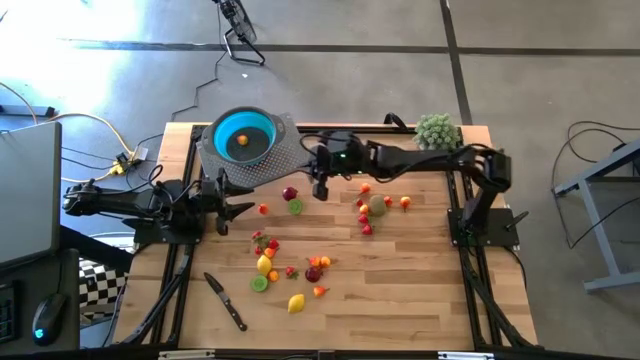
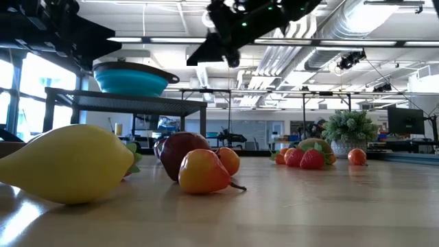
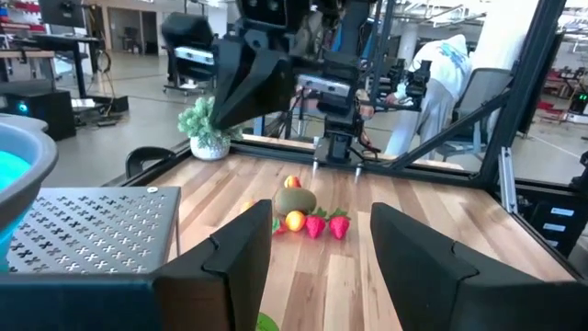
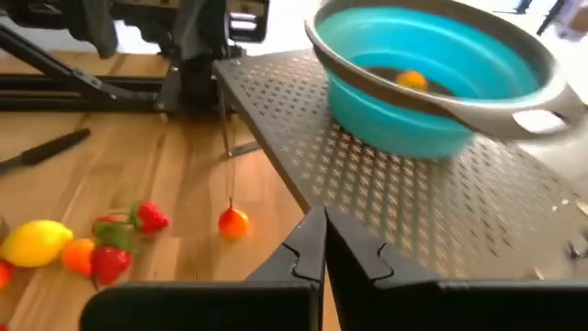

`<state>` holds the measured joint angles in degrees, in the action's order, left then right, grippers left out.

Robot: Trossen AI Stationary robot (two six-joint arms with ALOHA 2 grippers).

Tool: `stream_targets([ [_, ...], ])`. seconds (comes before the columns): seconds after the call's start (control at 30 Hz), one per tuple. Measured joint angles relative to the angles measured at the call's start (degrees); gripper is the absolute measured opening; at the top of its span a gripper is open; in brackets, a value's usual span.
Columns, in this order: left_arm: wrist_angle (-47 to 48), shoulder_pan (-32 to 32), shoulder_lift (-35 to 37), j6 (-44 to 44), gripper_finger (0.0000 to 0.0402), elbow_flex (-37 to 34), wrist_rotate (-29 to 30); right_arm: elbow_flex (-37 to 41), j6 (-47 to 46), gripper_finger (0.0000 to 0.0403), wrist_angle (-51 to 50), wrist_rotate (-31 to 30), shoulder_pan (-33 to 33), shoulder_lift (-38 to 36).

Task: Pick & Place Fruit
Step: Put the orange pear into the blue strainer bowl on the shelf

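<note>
The right gripper is hanging above the table just off the edge of the perforated metal stand, with its fingers pressed together and nothing between them. The teal bowl is sitting on that stand and is already holding one orange fruit, so the right arm is most likely between picks, and the bulk of the job is still lying out on the wood. The fruits nearest this gripper are the dark maroon one and the lime green one, both lying just below it and slightly toward the left arm's side; being round, they are offering no long axis to line up with. A second cluster around a greenish-brown fruit is lying near the right arm's forearm, and a third spread, with a yellow lemon at its near edge, is lying well apart toward the front of the table. The left gripper is waiting at its own side of the table with its fingers parted and empty; a small orange fruit is lying just beside it, though from overhead it is hard to say whether that one is within reach. For the right arm, the coming move is probably turning on reopening and swinging over to the cluster around the greenish-brown fruit.
</note>
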<state>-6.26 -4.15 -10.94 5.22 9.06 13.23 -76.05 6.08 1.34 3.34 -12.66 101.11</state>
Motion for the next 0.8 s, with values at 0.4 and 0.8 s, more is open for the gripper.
stream_targets([
  [0.4,0.4,0.0,0.0,0.0,0.0184,0.0,0.0,19.1,-8.7,0.0003,-0.3,-9.6,0.6,-19.0],
  [0.8,0.4,0.0,0.0,0.0,0.0184,0.0,0.0,22.6,-28.1,0.0003,-27.8,-24.2,3.4,-33.1],
])
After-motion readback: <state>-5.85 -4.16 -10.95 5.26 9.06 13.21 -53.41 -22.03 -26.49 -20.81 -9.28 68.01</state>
